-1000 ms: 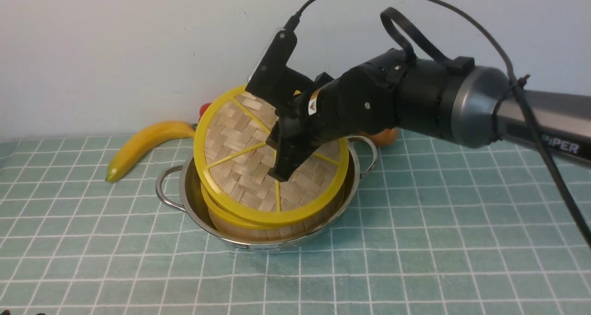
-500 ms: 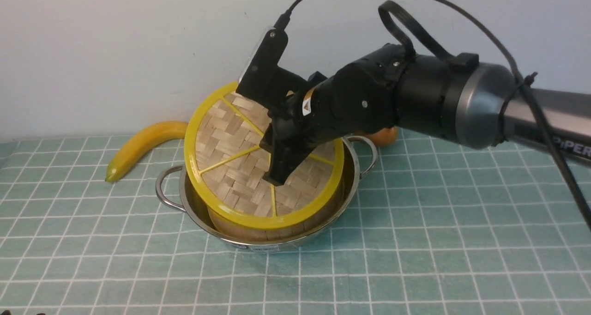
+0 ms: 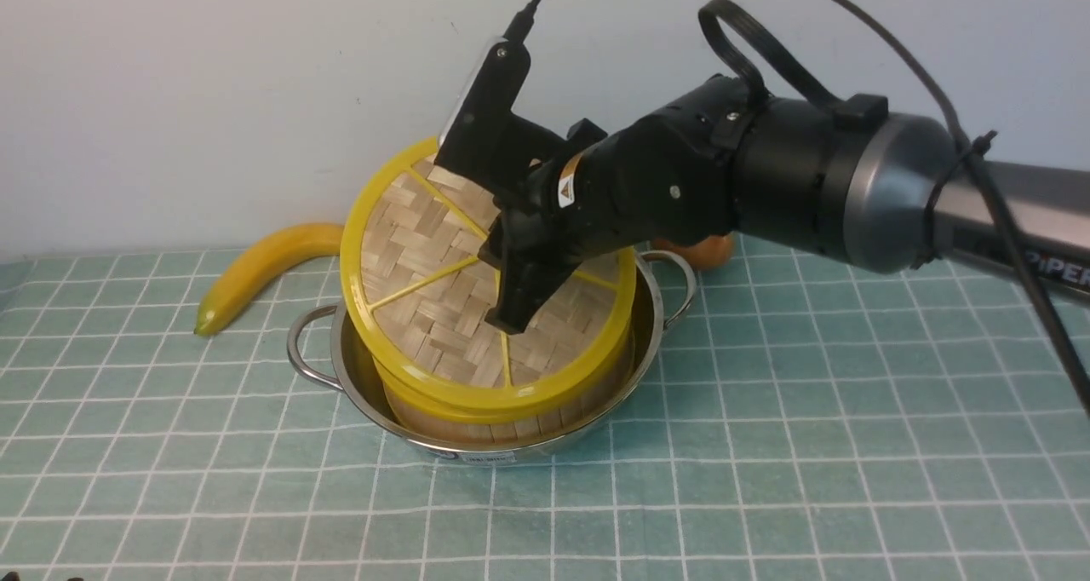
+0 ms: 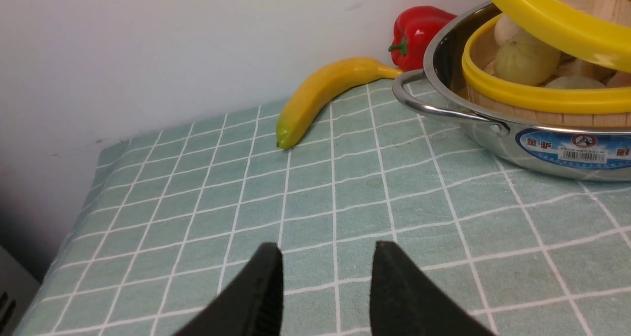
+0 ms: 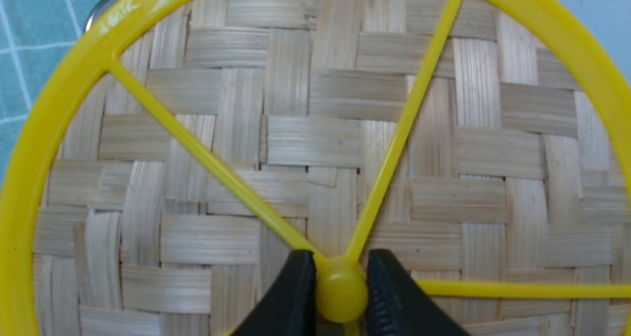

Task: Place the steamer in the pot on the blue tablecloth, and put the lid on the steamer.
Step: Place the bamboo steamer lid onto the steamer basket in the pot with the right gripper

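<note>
1. The right gripper pinches the knob of the lid, which tilts over the steamer just below, inside the pot
2. Released tilted, it could seat crooked or slide off

Bright, even light; soft shadows

One pot with two loop handles, one steamer and one lid mid-frame; one banana at left; one tablecloth. The left wrist view adds one red pepper and at least three buns.
</note>
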`<state>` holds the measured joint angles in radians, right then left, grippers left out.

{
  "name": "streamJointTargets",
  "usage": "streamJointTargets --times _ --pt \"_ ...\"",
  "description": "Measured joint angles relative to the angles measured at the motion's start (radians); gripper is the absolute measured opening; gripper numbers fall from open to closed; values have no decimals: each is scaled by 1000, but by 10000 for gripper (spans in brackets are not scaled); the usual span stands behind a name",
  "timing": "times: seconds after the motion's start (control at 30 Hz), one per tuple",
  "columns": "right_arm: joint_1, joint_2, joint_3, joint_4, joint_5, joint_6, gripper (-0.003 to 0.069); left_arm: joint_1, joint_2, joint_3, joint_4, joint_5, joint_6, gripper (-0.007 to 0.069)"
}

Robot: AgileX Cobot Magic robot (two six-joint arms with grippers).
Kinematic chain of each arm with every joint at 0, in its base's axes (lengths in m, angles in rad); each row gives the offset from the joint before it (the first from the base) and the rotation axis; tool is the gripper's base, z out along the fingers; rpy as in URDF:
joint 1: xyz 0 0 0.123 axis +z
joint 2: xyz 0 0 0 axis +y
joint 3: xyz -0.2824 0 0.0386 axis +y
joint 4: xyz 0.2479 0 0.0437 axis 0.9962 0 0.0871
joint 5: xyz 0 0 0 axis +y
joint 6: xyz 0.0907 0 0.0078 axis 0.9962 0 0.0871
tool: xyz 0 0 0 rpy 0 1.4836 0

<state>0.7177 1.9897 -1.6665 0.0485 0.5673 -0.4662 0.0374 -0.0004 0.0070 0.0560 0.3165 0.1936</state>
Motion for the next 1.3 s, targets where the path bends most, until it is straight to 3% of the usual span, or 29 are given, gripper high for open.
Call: streamJointTargets --times 1.3 --pt "-16 123 0 -48 -132 12 141 0 0 0 0 0 0 243"
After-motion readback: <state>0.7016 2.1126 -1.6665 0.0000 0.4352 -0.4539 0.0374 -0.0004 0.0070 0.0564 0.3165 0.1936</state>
